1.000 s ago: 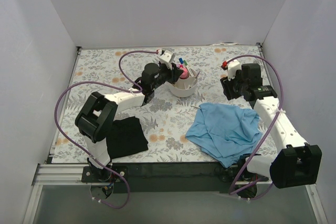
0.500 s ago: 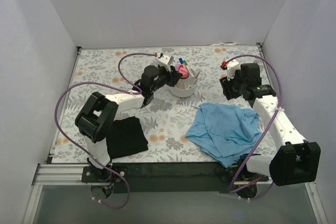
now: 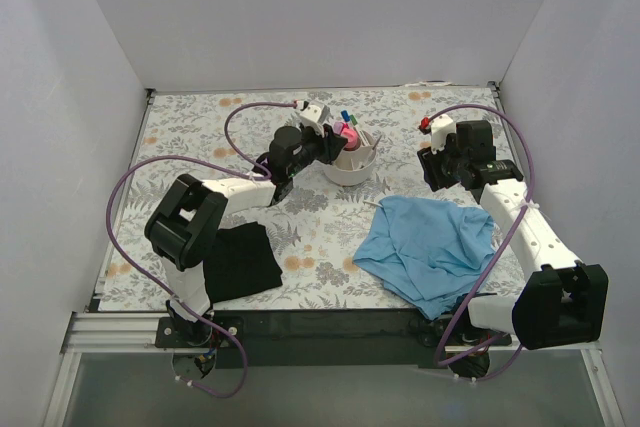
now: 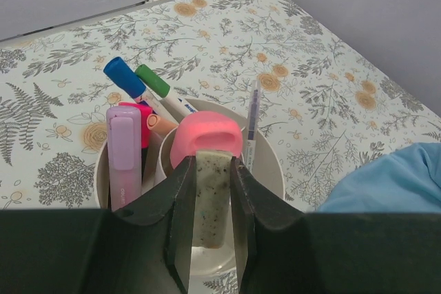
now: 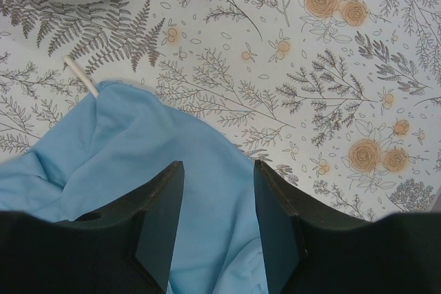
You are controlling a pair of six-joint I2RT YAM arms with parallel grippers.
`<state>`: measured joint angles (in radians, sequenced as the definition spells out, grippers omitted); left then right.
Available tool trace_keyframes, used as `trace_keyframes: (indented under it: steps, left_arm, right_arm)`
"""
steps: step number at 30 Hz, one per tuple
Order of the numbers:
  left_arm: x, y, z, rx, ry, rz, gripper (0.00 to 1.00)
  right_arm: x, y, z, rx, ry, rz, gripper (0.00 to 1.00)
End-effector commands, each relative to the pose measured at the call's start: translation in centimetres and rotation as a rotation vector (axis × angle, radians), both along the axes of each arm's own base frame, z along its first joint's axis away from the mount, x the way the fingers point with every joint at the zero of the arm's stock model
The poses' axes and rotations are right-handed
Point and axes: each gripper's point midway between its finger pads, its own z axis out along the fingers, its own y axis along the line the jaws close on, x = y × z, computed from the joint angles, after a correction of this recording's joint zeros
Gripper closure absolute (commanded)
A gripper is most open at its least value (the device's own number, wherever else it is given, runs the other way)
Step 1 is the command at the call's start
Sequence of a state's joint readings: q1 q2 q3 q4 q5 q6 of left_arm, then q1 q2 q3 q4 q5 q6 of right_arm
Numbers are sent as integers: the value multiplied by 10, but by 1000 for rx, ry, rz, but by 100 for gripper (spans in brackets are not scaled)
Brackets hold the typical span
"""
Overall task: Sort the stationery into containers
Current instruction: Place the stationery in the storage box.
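While the left gripper (image 4: 211, 173) clamps the eraser (image 4: 209, 215) over the bowl (image 4: 274, 162), we should centre it above a free compartment before releasing.

We take this for a robotics test cell, a lab set-up rather than a home. Plain white panel walls (image 3: 300, 17) box in a table on three sides, and its top is a flower-printed sheet (image 3: 200, 137). A bare aluminium profile rail (image 3: 110, 332) runs along the near edge. There a black-and-white left robot arm (image 3: 225, 187) and its right twin (image 3: 525, 222) stand, trailing looped purple cables (image 3: 108, 212).
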<state>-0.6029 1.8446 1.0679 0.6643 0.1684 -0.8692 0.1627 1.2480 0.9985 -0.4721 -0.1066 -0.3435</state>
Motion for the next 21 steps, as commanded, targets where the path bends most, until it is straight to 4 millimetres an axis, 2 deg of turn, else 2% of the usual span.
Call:
trace_keyframes:
  steps: [1,8,12,13,16,18,21]
  left_arm:
    - [3,15,5,-26,7,58,100]
    - [-2,20,-6,-22,41,55,100]
    - [0,18,-7,-26,45,52,82]
    - [2,17,-5,-30,45,53,74]
    - [5,15,-4,-37,51,52,63]
    - [6,15,-4,-40,53,52,56]
    - [7,15,-5,-41,61,56,53]
  right_arm:
    - [7,-2,14,3,-46,-6,47]
    - [10,0,14,5,-44,-1,47]
    - [15,1,16,7,-46,2,47]
    - [15,1,17,7,-46,2,47]
    - [15,2,15,8,-39,4,47]
    - [15,1,14,8,-39,4,47]
    - [14,2,12,8,-33,5,47]
